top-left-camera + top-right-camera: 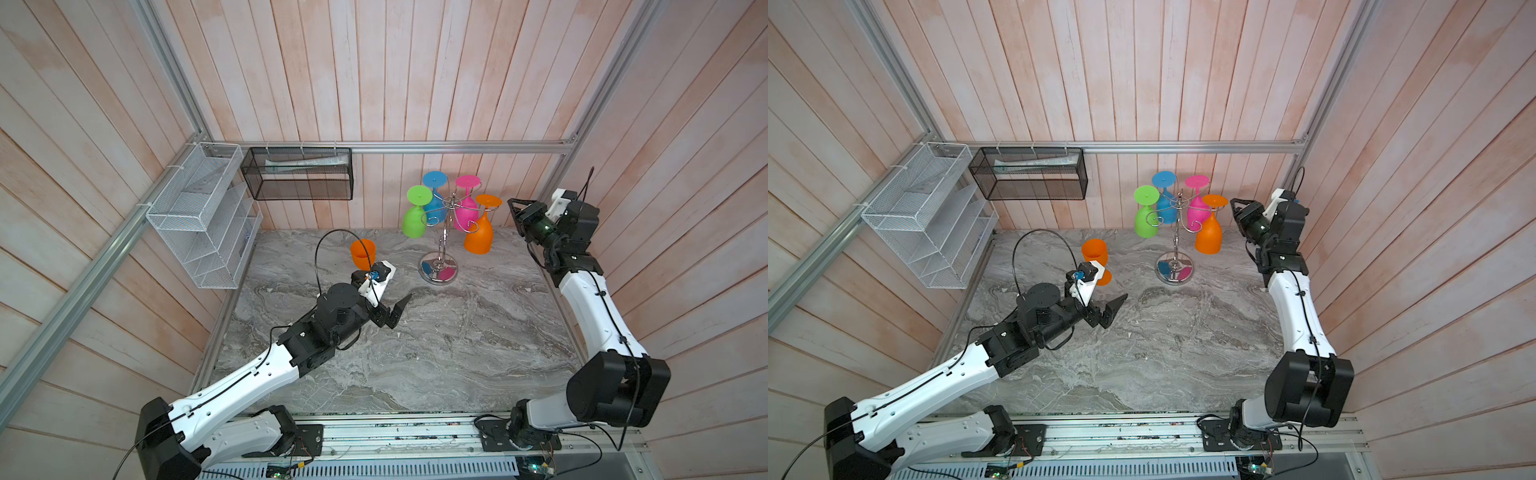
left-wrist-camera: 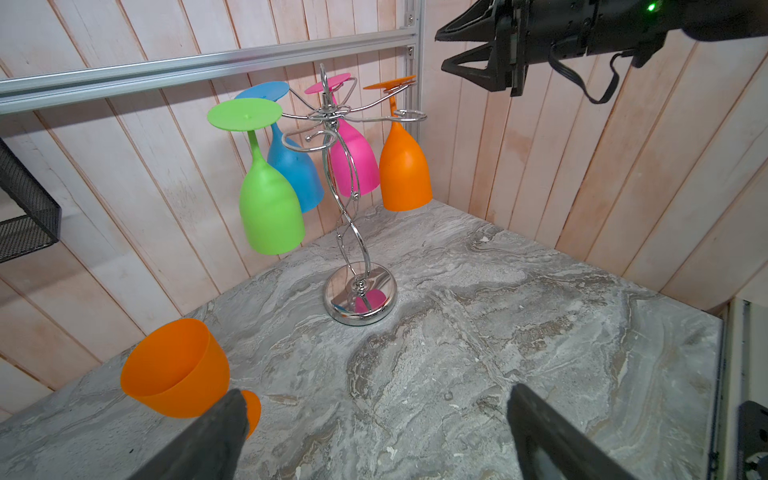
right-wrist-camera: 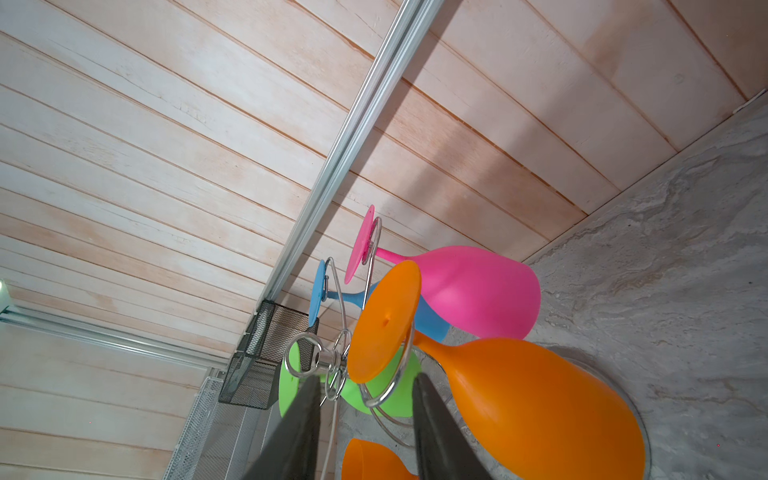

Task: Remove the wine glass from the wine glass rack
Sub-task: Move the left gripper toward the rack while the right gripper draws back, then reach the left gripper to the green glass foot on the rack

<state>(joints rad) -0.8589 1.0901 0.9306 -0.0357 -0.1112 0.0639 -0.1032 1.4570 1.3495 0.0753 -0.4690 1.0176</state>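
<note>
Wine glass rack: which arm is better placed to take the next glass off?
Probably right. The right pincer is up at hook height beside the hanging orange glass, jaws apart and empty. The left pincer is raised over the table, farther from the wine glass rack.

The tall chrome wire wine glass rack [image 1: 437,270] stands at the back of the grey marbled surface [image 1: 457,353]. On its arms hang a green plastic glass [image 1: 413,224] at left, a blue plastic glass [image 1: 435,208] and a pink plastic glass [image 1: 464,216] behind, an orange plastic glass [image 1: 478,240] at right. An upright orange plastic glass [image 1: 362,254] stands left-front of the rack.
</note>
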